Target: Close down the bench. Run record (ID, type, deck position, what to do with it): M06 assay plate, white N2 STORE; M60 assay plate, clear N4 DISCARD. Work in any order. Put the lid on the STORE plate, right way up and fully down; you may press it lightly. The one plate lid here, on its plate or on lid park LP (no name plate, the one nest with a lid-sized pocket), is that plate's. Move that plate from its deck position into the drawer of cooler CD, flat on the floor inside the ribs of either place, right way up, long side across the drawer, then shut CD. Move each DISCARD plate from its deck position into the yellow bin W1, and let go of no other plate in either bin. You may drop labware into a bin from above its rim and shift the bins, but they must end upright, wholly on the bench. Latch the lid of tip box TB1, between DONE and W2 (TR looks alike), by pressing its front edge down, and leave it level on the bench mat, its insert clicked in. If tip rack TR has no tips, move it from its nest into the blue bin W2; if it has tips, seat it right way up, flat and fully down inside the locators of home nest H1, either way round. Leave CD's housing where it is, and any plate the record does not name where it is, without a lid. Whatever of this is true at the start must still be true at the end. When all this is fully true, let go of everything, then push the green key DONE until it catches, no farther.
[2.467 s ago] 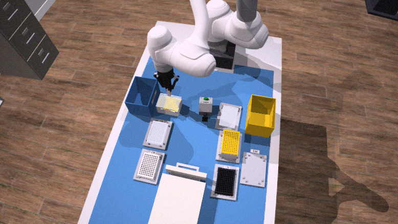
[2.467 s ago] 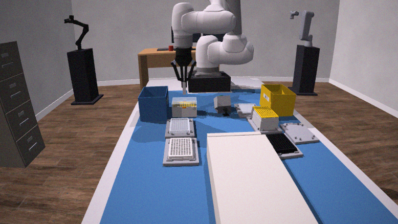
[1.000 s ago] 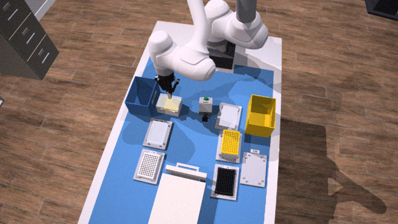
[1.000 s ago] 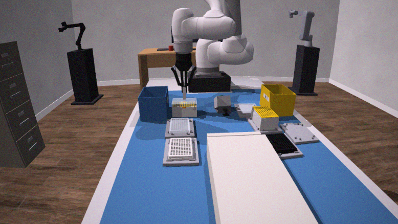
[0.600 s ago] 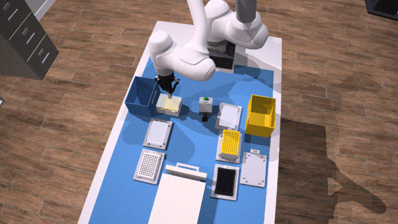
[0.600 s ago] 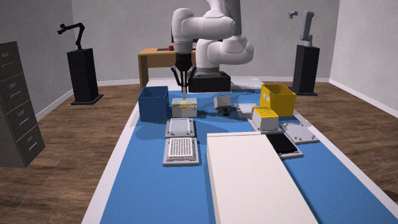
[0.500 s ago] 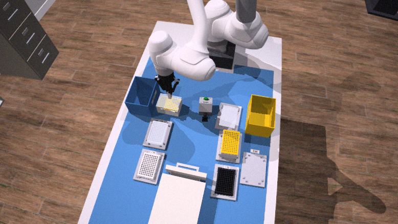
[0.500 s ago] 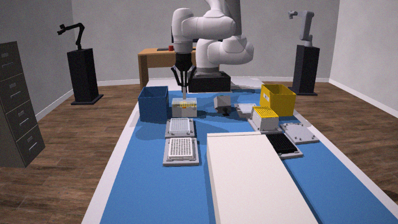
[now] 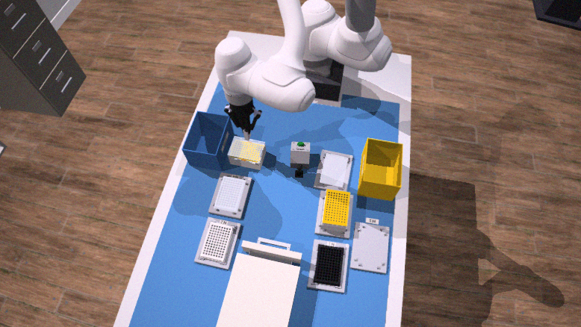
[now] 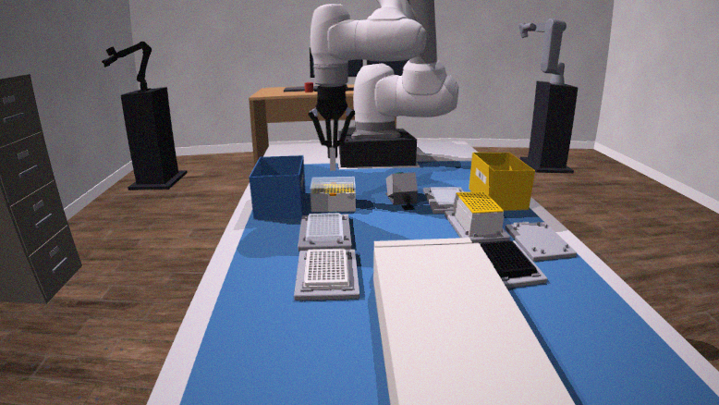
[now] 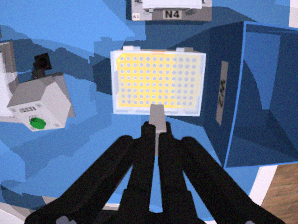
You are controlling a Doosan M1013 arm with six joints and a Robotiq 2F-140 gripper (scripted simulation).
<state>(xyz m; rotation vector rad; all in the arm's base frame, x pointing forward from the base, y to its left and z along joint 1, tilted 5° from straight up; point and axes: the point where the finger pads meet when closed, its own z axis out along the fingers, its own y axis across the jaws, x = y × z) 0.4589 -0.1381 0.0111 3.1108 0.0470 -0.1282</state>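
Hovering over the bench now, gripper with fingers pressed together and nothing pinched between them, tips pointing down above the back edge of tip box TB1. In the exterior view, a visible gap between fingertips and the box's clear lid. From the wrist view, tip box at 12 o'clock of the fingertips, yellow insert glowing through the lid. Blue bin W2 just beside the box at 9 o'clock in the top view, green key DONE at 3 o'clock. Clear plate in its nest at 6 o'clock of the box, white plate further along the same line. Lid lying in its park nest beside yellow bin W1. Tip rack TR at 6 o'clock of that lid, drawer of cooler CD shut.
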